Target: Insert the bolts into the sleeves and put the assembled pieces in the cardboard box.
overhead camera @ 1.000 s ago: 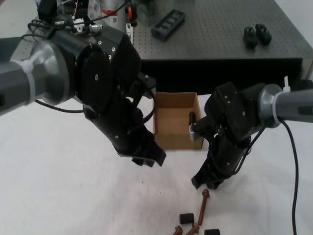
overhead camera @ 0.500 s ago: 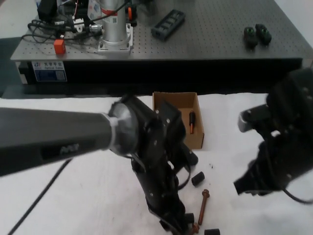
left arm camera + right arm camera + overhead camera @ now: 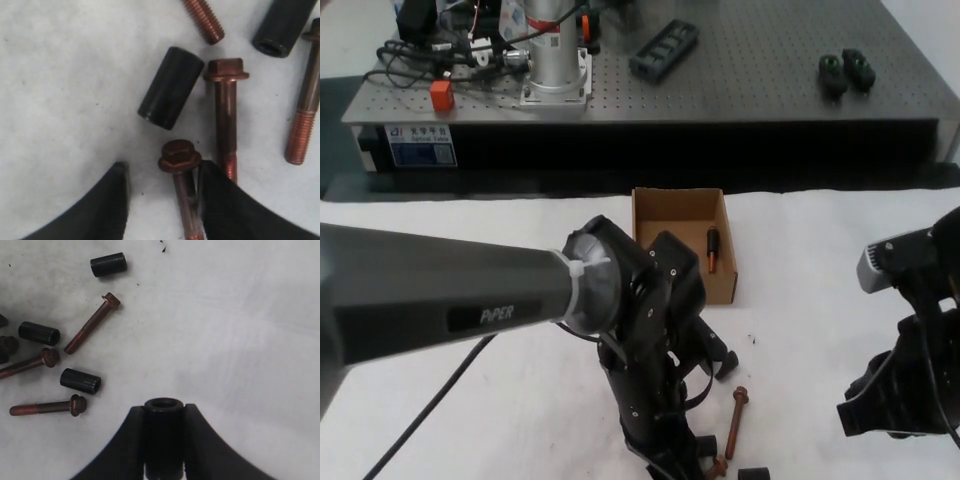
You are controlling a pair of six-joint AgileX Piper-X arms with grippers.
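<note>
My left pincer [image 3: 164, 170] is down over the loose parts at the near middle of the white cloth-covered bench [image 3: 470, 240]. Its fingers are apart and straddle a copper-coloured hex-head steel bolt [image 3: 180, 156]. The head sits between the tips and the shank runs back close against one finger. I judge this spread is set for closing on the shank just under the head. A short black cylindrical sleeve [image 3: 170, 87] and a second copper bolt [image 3: 226, 100] lie just beside it, near enough that a careless closing could nudge them.

My right pincer [image 3: 163, 412] is to the right of that pile, over bare cloth, clamped on another black sleeve [image 3: 163, 432]. The sleeve's open bore faces forward, away from my wrist. I take that to be why I hold it so: the mouth is free for a bolt to enter.

The brown cardboard box [image 3: 722, 285] stands at the far side of the cloth, well apart from both pincers. One bolt-and-sleeve piece [image 3: 712, 248] lies in it.
</note>
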